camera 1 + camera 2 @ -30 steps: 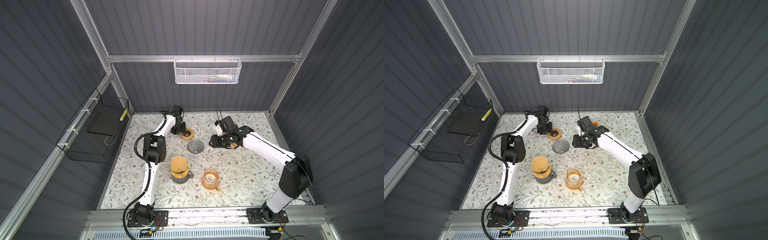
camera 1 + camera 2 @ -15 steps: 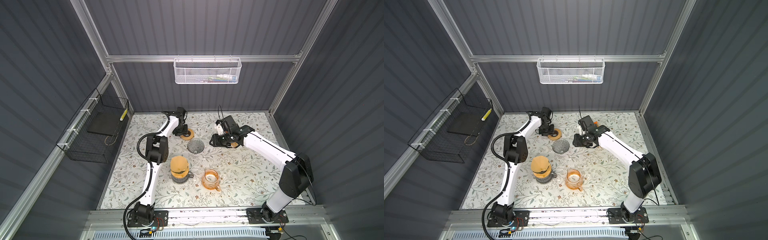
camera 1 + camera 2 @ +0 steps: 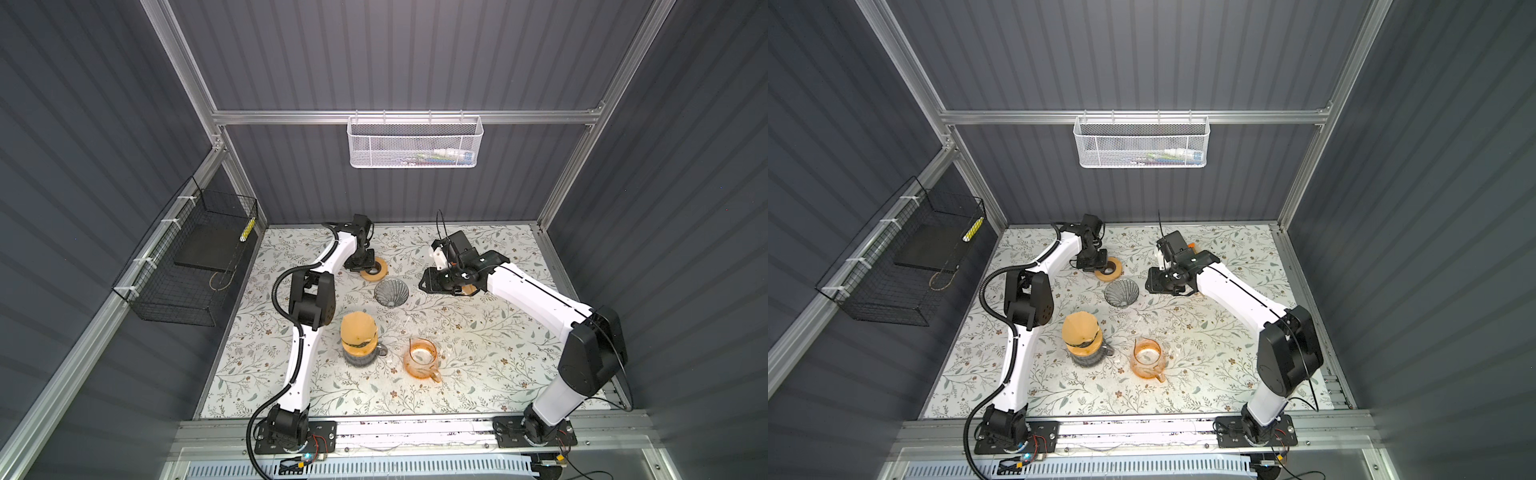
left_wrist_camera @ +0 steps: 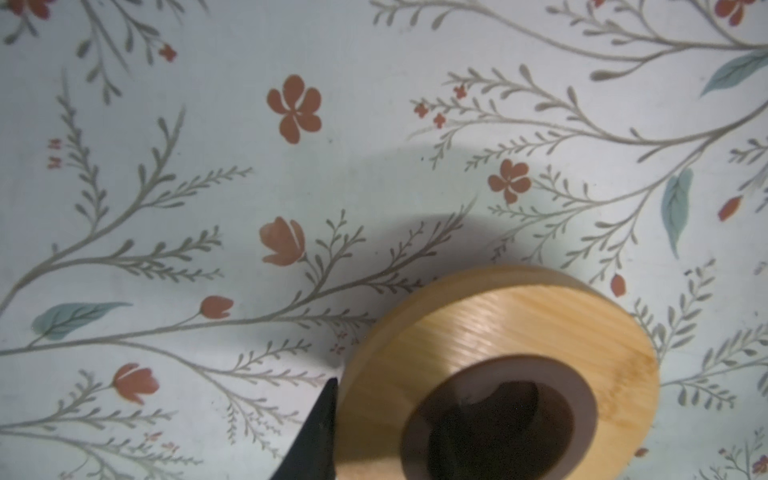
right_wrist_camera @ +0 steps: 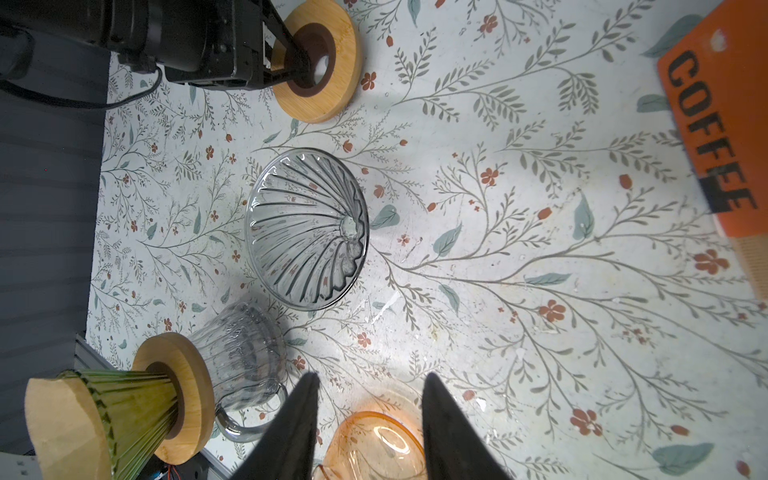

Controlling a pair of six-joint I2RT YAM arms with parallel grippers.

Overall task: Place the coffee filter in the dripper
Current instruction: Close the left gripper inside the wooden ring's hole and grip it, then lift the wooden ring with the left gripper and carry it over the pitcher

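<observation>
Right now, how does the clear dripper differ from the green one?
The clear dripper stands upright on the table; the green dripper stands on the glass carafe. The clear dripper is empty; the green dripper holds a brown paper filter. The green dripper sits in a wooden collar; the clear dripper has none. Both are ribbed glass cones.

Clear glass dripper (image 3: 391, 292) at frame centre; wooden ring (image 3: 376, 269) just up-left, left gripper (image 3: 362, 265) upon it; right gripper (image 3: 428, 283) near, rightward; lower centre, brown filter (image 3: 357, 330) atop carafe (image 3: 362, 358), orange jug (image 3: 420, 358) alongside.
</observation>
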